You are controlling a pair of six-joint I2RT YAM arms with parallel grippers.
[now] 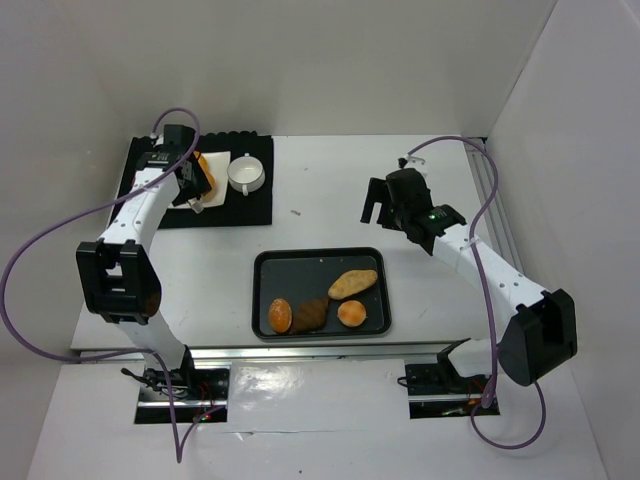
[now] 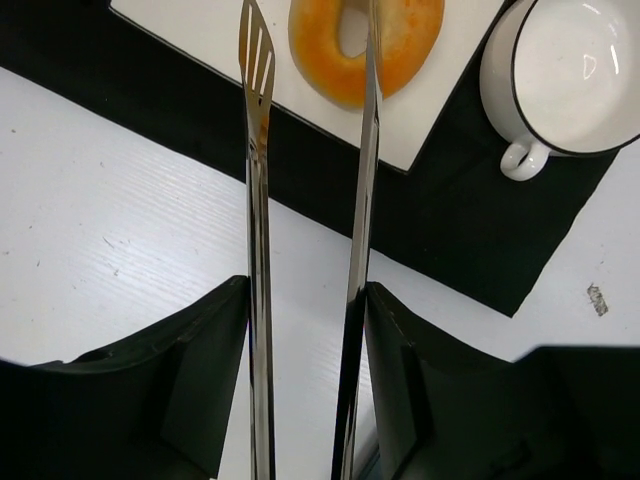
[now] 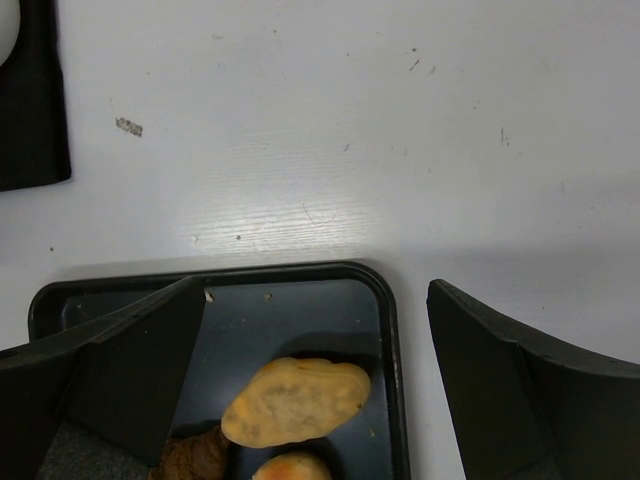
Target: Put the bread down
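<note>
Left fingers (image 2: 200, 380) clamped the tongs (image 2: 258, 250), blades slightly parted. Bread (image 2: 365, 45) lay on the plate (image 2: 200, 30) at the table's (image 1: 330, 190) 10 o'clock, with one blade across it. Cup (image 2: 565, 70) at plate's 3 o'clock. Right fingers (image 3: 500, 380) gaped, holding nothing, near the tray's (image 3: 392, 330) 1 o'clock corner.

A robotics lab cell: bare white walls (image 1: 350, 60) box in a white worktable (image 1: 330, 190).
</note>
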